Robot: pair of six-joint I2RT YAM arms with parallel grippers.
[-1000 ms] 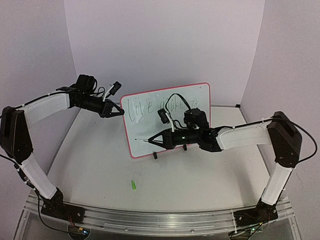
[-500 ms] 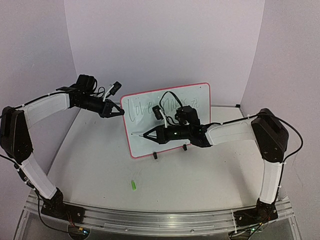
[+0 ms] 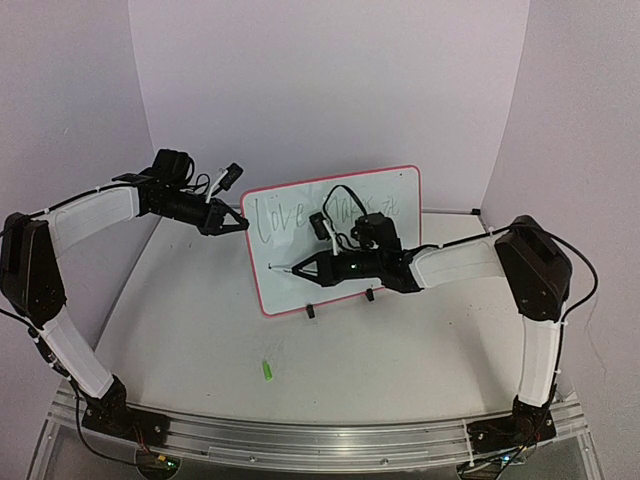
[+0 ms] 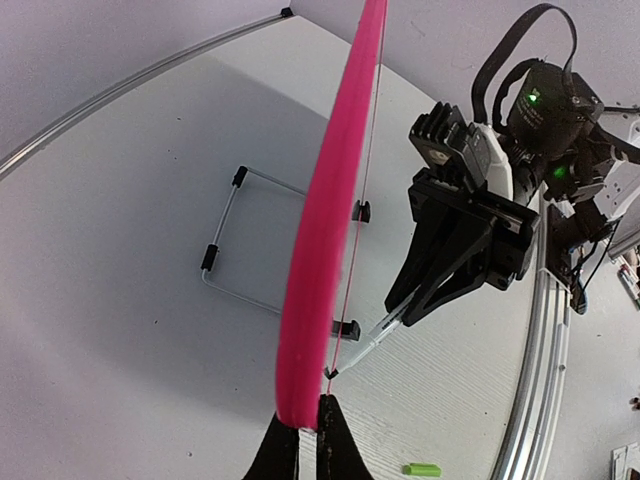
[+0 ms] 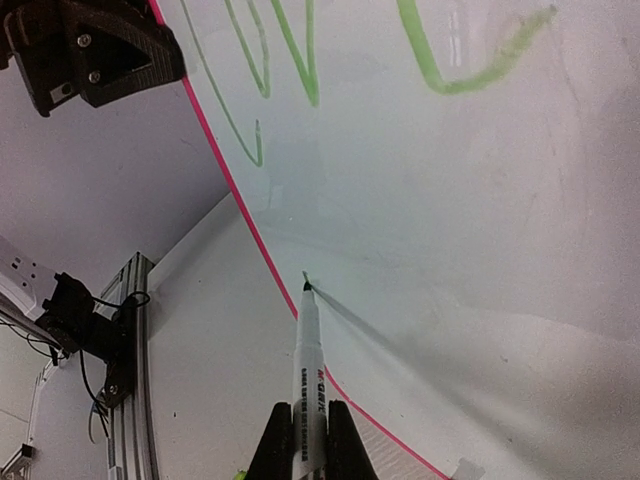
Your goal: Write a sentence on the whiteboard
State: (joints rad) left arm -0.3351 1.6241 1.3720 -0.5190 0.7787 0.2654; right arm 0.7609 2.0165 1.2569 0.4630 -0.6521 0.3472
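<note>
The whiteboard (image 3: 340, 255) stands upright on the table, its pink rim (image 4: 330, 220) seen edge-on in the left wrist view. My left gripper (image 3: 243, 222) is shut on the board's left edge (image 4: 303, 425). The sentence (image 3: 285, 215) shows as green handwriting along the board's top, with large green strokes (image 5: 290, 60) in the right wrist view. My right gripper (image 3: 302, 269) is shut on a thin marker (image 5: 308, 360). The marker's tip (image 5: 305, 283) rests at the lower left of the board's face, close to the rim.
A small green cap (image 3: 267, 370) lies on the table in front of the board. Behind the board sits its wire stand (image 4: 240, 240) with black feet. Purple walls close in the back and both sides, and an aluminium rail (image 3: 300, 440) runs along the near edge.
My right arm has carried the marker leftward and slightly up along the lower part of the board. The left gripper and the board have stayed still.
</note>
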